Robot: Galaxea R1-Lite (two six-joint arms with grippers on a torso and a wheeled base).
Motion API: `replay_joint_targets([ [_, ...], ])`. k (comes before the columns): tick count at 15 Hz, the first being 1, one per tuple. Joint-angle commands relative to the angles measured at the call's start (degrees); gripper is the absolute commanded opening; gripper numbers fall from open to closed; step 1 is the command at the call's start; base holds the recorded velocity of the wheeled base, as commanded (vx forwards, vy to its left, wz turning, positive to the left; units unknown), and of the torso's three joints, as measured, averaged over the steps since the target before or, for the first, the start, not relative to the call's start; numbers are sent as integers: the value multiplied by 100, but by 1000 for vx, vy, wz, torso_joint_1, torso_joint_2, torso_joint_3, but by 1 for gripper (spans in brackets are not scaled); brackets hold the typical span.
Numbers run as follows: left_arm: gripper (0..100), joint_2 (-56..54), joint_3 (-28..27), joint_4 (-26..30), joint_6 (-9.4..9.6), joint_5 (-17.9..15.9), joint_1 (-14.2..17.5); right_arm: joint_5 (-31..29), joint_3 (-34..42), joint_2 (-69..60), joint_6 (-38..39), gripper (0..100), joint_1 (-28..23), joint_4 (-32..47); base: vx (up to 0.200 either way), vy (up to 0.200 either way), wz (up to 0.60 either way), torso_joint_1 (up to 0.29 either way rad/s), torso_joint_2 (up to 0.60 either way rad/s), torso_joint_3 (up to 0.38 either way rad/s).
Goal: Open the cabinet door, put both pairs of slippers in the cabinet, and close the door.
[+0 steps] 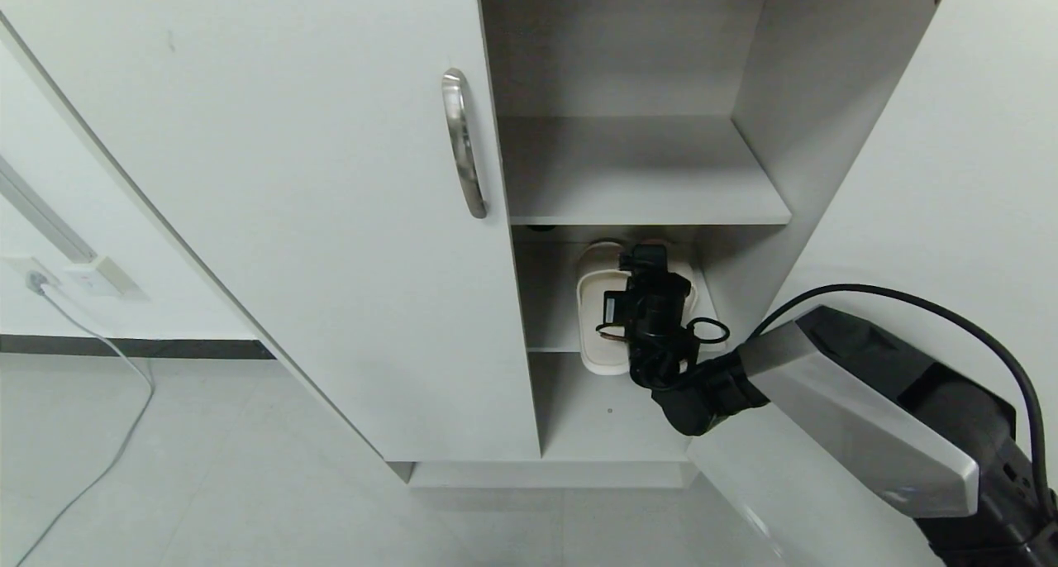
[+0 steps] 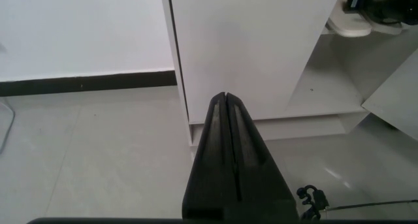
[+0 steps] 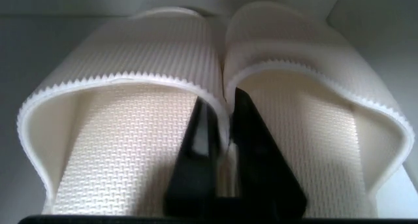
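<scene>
Although visible as a small pale patch on the body of the right gripper (image 1: 643,259), label too small to read. One cream pair (image 1: 597,304) of slippers, two in count, side by side in the middle compartment on the right side of the cabinet (image 1: 628,54), toes toward the far wall, heels jutting over the near edge of the middle shelf (image 1: 549,350). Right gripper entering from the near right, its two fingers (image 3: 258,159) closed on the adjoining inner walls of the left slipper (image 3: 130,61) and the right slipper (image 3: 300,54), both walls pinched together between the pads. Soles resting on the shelf or raised off it: cannot tell. Left gripper (image 2: 225,98) shut with nothing between its fingers, well above the floor (image 2: 98,159), back from the cabinet. Doors, two: left door closed, with one curved metal handle (image 1: 463,141); right door (image 1: 950,178) swung open. Levels seen, three: upper shelf (image 1: 636,170), middle shelf, bottom board (image 1: 595,418). On the wall at far left, one socket (image 1: 33,279) with one grey cable (image 1: 124,369) trailing to the floor.
</scene>
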Motion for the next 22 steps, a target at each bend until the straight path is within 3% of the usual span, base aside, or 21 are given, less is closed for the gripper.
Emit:
replay_joint_targets([
  [1,0,7,0,0,0,0,1,-7,-15,43,-3,100,5,-11,0,0,0,0,0,0],
  [4,0,7,0,0,0,0,1,-7,529,-265,-3,100,49,-126,0,0,0,0,0,0],
  [7,0,7,0,0,0,0,1,-51,1558,-854,-3,100,198,-530,0,0,0,0,0,0],
  [10,0,7,0,0,9,0,1,-201,3570,-1908,-47,100,638,-1690,0,0,0,0,0,0],
  [14,0,7,0,0,0,0,1,-254,5205,-2770,-12,100,937,-2226,0,0,0,0,0,0],
  [22,0,7,0,0,-18,0,1,-262,5170,-2656,-38,100,981,-2253,-200,0,0,1,4,5],
])
